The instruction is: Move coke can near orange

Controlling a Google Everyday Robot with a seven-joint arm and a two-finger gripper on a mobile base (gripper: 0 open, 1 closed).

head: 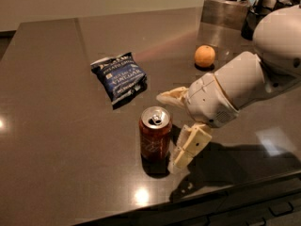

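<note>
3 loose items on the dark table [56, 126]: 1 coke can [155, 134], 1 orange [205, 56], 1 dark blue chip bag [118, 76]. The can stands upright near the front edge, silver top with its opening showing. The orange sits well apart from it, toward the back right. The chip bag lies flat, back-left of the can. 1 gripper [178, 122] hangs just right of the can, its 2 cream fingers [171, 97] spread wide and holding nothing (1 up behind the can's top, 1 low beside its base; contact cannot be told). 1 white arm [244, 79] reaches in from the right. 1 metal container [225, 11] stands at the back right.
</note>
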